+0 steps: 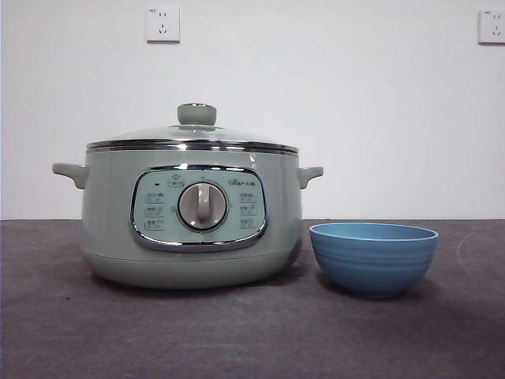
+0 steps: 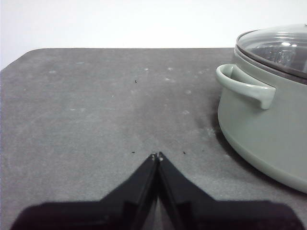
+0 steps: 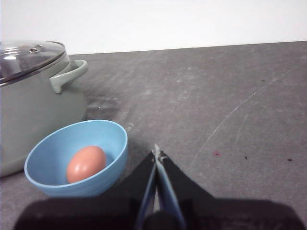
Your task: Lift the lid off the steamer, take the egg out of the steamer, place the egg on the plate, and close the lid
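The egg [image 3: 86,164] lies in the plate [image 3: 43,155] and the lid [image 1: 192,136] sits on the steamer [image 1: 110,229]. Both the left gripper [image 2: 157,156] and right gripper [image 3: 157,153] hang empty over the surface [image 1: 252,339], jaws closed, the right nearer the plate.

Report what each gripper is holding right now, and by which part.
Nothing is held. The left gripper is shut and empty beside the steamer; the right gripper is shut and empty near the plate, where the egg lies.
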Motion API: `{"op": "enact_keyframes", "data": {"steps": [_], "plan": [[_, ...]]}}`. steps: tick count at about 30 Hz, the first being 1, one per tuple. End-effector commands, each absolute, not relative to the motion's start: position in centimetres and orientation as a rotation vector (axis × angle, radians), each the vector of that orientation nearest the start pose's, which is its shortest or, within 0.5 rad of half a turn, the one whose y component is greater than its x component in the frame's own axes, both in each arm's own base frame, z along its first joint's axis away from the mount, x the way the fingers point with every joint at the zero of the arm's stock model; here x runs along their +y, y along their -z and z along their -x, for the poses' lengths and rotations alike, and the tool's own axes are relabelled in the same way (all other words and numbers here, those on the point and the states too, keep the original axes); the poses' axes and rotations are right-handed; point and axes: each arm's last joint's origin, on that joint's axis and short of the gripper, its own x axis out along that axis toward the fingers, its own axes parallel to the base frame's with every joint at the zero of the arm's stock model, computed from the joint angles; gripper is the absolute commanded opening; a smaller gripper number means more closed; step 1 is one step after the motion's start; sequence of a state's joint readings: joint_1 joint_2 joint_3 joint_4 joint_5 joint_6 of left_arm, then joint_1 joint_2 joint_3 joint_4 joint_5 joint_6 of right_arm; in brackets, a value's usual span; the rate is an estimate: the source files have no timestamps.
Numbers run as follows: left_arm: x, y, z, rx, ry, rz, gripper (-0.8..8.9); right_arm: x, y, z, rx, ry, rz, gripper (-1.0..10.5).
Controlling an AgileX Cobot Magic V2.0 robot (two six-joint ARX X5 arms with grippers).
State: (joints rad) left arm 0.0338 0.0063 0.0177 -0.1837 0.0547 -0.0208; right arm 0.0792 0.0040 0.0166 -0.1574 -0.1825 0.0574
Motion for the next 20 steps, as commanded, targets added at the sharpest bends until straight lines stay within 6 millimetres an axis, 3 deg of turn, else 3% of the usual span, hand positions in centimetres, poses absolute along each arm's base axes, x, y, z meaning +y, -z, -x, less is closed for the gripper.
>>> {"op": "enact_keyframes", "data": {"steps": [1,20], "plan": [[0.21,-14.73,-9.60,0.180,0.013,0.038,-0.04,1.28,-14.92,-9.50,0.173,-0.253,-0.092,0.0],[0.21,-14.73,-9.60,0.180,0.013,0.038,-0.04,1.27,-14.93,-9.51,0.173,-0.251,-0.092,0.0]]}}
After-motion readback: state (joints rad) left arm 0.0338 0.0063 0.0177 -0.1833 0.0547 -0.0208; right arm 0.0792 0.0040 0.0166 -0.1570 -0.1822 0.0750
